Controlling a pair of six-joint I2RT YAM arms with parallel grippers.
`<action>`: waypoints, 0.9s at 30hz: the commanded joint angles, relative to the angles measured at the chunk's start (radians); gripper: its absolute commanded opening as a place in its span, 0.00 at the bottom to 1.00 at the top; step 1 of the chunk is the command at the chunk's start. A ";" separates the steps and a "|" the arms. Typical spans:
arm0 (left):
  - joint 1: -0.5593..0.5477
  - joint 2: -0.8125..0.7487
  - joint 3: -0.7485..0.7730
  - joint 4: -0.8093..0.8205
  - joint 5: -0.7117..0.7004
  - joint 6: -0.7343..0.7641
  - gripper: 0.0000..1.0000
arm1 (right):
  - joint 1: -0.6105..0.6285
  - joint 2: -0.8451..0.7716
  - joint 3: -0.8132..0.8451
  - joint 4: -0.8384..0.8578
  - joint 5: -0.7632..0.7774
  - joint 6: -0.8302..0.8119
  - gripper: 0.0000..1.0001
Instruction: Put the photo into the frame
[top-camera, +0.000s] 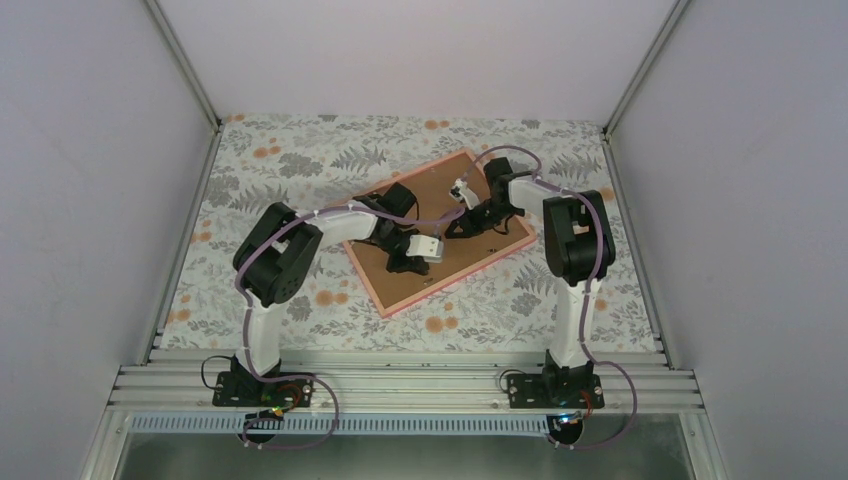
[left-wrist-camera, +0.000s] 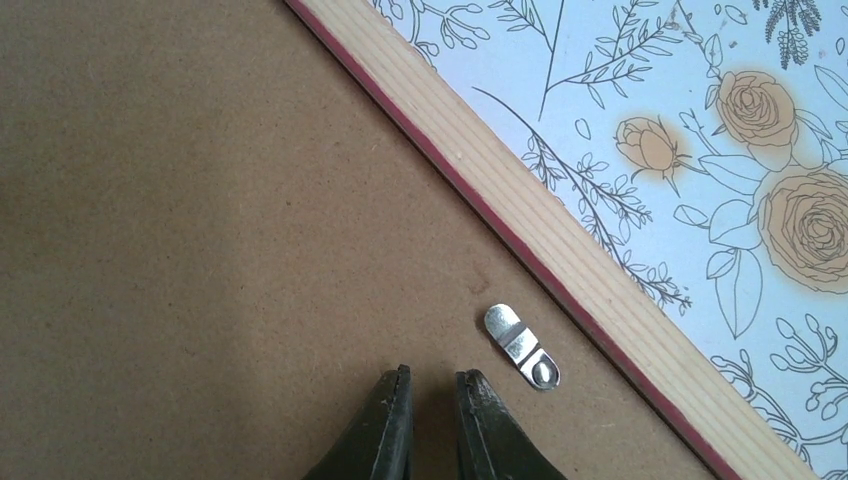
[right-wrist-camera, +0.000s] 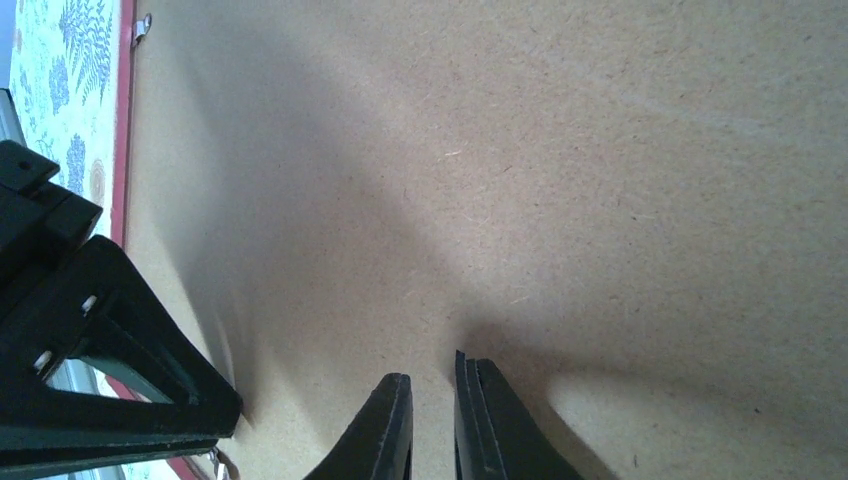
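Face down on the flowered table (top-camera: 300, 160) lies the frame (top-camera: 455, 281), its pale wooden back edge up and a pink line showing along the rim. The brown backing board (left-wrist-camera: 200, 250) fills its opening. The photo shows in none of my views. It may be under the board, but I cannot tell.

My left gripper (left-wrist-camera: 432, 375) hovers low over the board near the frame's edge. Its fingers are drawn almost together with a slim gap between them, pinching nothing. Just beside them on the board lies a small metal turn clip (left-wrist-camera: 521, 346), apart from the fingertips and lying roughly along the frame's edge. My right gripper (right-wrist-camera: 432, 365) hangs over the middle of the board, narrowed the same way and also empty.

I judge the step in hand to be work on the frame's back, either fastening the board down or freeing it, and these views do not say which.

Next, I think, comes the clip. I would bring one left fingertip against its free end and push it round on its rivet, while the right arm presses on the board to keep the frame from sliding on the cloth.
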 joint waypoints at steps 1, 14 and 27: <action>-0.040 0.054 -0.001 -0.032 -0.019 0.027 0.13 | 0.009 0.079 -0.010 -0.014 0.091 0.022 0.13; -0.116 0.069 -0.009 -0.153 -0.044 0.187 0.12 | 0.001 0.093 -0.023 0.005 0.100 0.034 0.11; -0.039 0.043 0.103 -0.166 -0.004 0.130 0.14 | -0.004 0.041 -0.013 -0.009 0.016 0.013 0.13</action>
